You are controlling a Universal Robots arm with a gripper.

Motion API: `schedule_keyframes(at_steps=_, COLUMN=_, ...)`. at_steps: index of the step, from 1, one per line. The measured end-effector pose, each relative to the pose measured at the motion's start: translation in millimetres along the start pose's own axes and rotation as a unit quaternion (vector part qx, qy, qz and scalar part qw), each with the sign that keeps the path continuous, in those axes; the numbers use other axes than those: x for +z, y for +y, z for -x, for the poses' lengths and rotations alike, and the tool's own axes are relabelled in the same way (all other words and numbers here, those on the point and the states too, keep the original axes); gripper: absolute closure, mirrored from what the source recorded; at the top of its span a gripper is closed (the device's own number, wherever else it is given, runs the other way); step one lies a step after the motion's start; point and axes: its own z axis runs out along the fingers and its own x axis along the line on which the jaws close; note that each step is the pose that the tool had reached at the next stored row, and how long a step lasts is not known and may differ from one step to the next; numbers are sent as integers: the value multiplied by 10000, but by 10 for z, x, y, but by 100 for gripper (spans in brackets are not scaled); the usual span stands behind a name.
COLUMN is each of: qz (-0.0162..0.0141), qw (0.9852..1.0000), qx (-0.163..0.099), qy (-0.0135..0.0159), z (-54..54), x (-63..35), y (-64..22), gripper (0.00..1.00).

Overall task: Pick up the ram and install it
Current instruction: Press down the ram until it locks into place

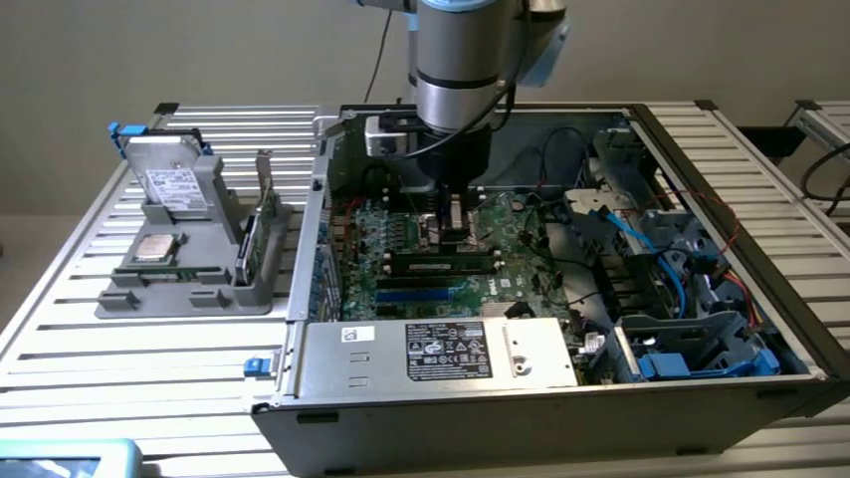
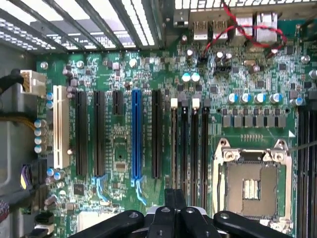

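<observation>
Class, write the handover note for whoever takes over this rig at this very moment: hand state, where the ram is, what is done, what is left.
Hand: shut, low inside the open computer case, right over the memory slots.
Ram: lies along the memory slots, just below the hand's tips. The hand does not grip it; whether the hand touches it cannot be told.
Done: ram picked up and brought to the slots.
Left: installation is not confirmed; whether the ram is fully seated and latched cannot be seen.

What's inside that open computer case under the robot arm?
Inside the computer case lies a green circuit board with long slots and an empty square socket, plus a green ram stick and cables. The arm hides part of the board.
</observation>
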Motion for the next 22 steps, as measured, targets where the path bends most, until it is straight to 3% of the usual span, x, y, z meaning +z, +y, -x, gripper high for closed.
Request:
schedule_keyframes(at_steps=2, qz=-3, qw=10000, qx=0, qy=-1, z=0, x=6, y=81, gripper=89)
schedule_keyframes(at_steps=4, qz=-9, qw=10000, qx=1, qy=0, z=1, x=30, y=109, gripper=89)
schedule_keyframes(at_steps=22, qz=-14, qw=10000, qx=1, qy=1, z=39, x=124, y=150, gripper=89)
